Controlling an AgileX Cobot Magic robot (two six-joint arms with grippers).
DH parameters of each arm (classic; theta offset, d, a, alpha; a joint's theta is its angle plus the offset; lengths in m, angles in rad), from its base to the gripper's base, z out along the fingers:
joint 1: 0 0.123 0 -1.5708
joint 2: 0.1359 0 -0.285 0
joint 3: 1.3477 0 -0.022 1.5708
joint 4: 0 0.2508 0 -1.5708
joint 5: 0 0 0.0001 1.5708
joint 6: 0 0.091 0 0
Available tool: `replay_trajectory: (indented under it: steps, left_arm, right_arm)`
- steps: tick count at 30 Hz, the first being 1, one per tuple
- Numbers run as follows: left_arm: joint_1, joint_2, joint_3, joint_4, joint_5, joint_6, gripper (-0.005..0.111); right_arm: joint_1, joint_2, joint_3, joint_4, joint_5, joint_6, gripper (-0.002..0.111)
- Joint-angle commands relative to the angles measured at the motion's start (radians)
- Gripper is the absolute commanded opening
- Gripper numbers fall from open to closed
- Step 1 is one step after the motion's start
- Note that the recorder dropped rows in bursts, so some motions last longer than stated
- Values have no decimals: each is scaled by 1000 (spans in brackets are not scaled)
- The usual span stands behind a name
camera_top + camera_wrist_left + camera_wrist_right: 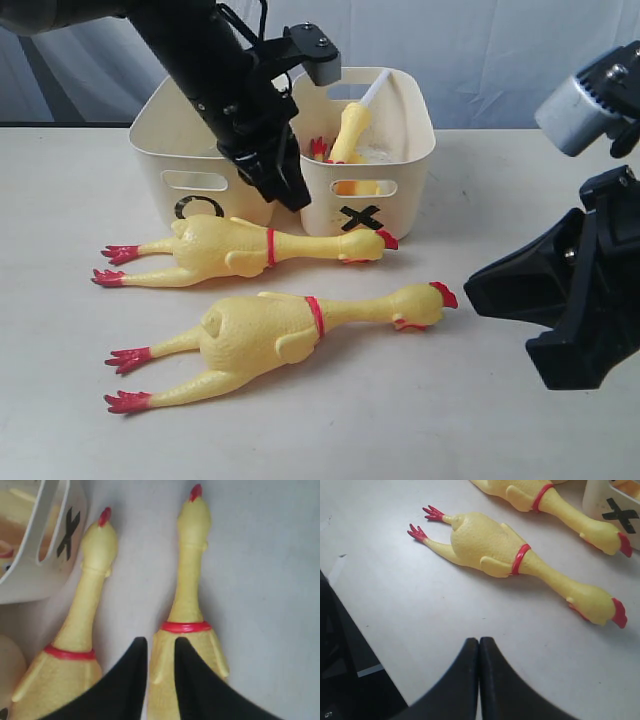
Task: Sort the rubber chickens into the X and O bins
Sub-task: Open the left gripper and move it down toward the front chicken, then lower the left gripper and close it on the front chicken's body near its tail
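Two large yellow rubber chickens lie on the table, heads to the right. The far chicken (230, 248) (82, 615) (570, 515) lies just in front of the bins, and the near chicken (270, 335) (187, 580) (485, 545) lies closer to the front. A small chicken with a white tube (350, 130) stands inside the X bin (400, 195) (30, 580) (600, 500). The O bin (160, 160) stands to its left. My left gripper (292, 195) (160, 645) hangs in front of the bins above the far chicken, its jaws a little apart and holding nothing. My right gripper (480, 285) (479, 642) is shut and empty, right of the near chicken's head.
The two cream bins stand side by side at the back of the pale table, touching each other. My left arm (215, 70) reaches down over the O bin. A dark edge (350, 670) borders the table beside my right gripper.
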State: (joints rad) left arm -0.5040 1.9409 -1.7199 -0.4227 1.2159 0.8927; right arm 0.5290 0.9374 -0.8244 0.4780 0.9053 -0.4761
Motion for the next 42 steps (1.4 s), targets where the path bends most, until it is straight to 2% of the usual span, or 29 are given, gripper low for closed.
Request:
replay_trajectory:
  steps: [1, 6, 9, 15, 21, 34, 40, 42]
  left_arm:
    - [-7, -11, 7, 46, 5, -29, 38]
    - [-7, -11, 7, 151, 5, -29, 50]
    - [-6, -11, 7, 176, 5, -67, 50]
    - [-6, -11, 7, 128, 5, -103, 50]
    - [-6, -23, 13, 183, 5, -223, 50]
    - [-6, -61, 212, 177, 5, -315, 50]
    - [-6, -79, 318, 171, 3, -300, 49]
    - [-8, -91, 358, 170, -61, -252, 49]
  right_arm:
    - [-5, -4, 5, 1, -2, -2, 0]
    - [-5, -4, 5, 1, 0, -2, 0]
    - [-5, -4, 5, 1, 1, -2, 0]
    - [-5, -4, 5, 1, 5, -2, 0]
    - [-5, -4, 5, 1, 5, -2, 0]
    - [-5, -4, 5, 32, 35, 0, 0]
    - [-5, -4, 5, 31, 33, 0, 0]
    - [-5, -4, 5, 31, 33, 0, 0]
